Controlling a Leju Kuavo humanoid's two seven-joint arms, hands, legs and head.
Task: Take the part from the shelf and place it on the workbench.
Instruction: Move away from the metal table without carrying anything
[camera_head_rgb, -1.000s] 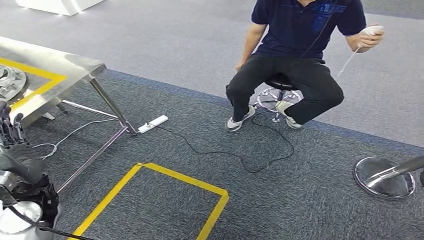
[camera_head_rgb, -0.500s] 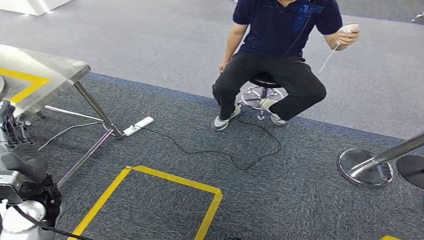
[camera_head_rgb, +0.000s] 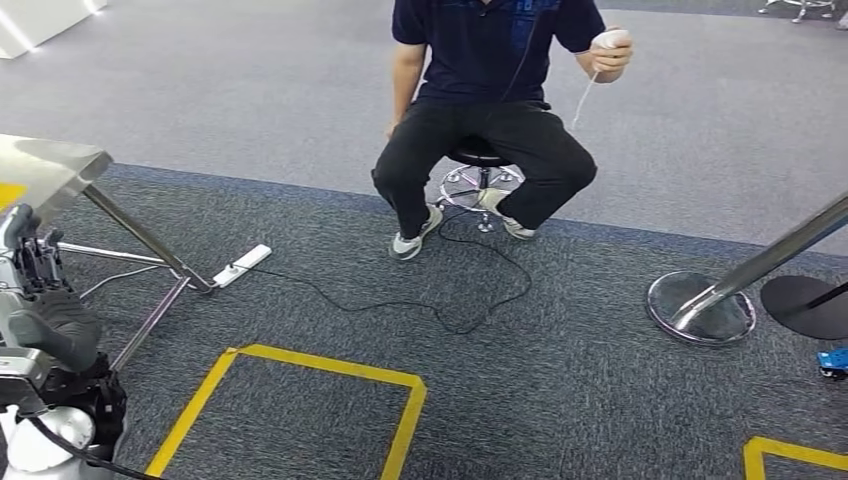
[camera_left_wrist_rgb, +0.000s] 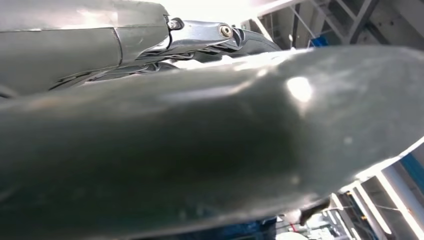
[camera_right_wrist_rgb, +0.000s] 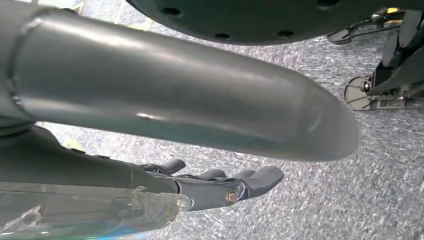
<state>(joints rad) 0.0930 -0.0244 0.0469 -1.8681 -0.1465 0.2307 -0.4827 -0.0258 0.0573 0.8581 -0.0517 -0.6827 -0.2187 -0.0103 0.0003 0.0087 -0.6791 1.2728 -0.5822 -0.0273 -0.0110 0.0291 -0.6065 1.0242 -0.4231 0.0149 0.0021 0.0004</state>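
Against the earlier head views, the whole scene had slid leftward: the camera had turned, not the things. The steel desk (camera_head_rgb: 55, 165), which earlier showed a broad top with yellow tape and a round metal part, was reduced to one corner at the left edge, and that part had passed out of the frame. Its present place and the way its long axis ran could not be told.

Left hand (camera_head_rgb: 45, 300): raised at the lower left of the head view, dark fingers (camera_head_rgb: 35, 262) pointing up, grey thumb beside them. Nothing was seen in it; how far it was open could not be told. In the left wrist view the thumb (camera_left_wrist_rgb: 210, 145) blocked the fingers.

Right hand (camera_right_wrist_rgb: 220, 182): hanging over grey carpet in the right wrist view, fingers held out nearly straight and close together, nothing between them.

Person (camera_head_rgb: 490, 80): seated on a stool (camera_head_rgb: 478, 175), dark shirt and trousers, a white device held up in one hand.

Power strip (camera_head_rgb: 242, 265): white, on the carpet near the desk leg, with a black cable (camera_head_rgb: 440, 305) running toward the stool.

Floor tape (camera_head_rgb: 320, 385): yellow outline in the foreground.

Chrome round base (camera_head_rgb: 700, 308): at right, with a slanted pole.
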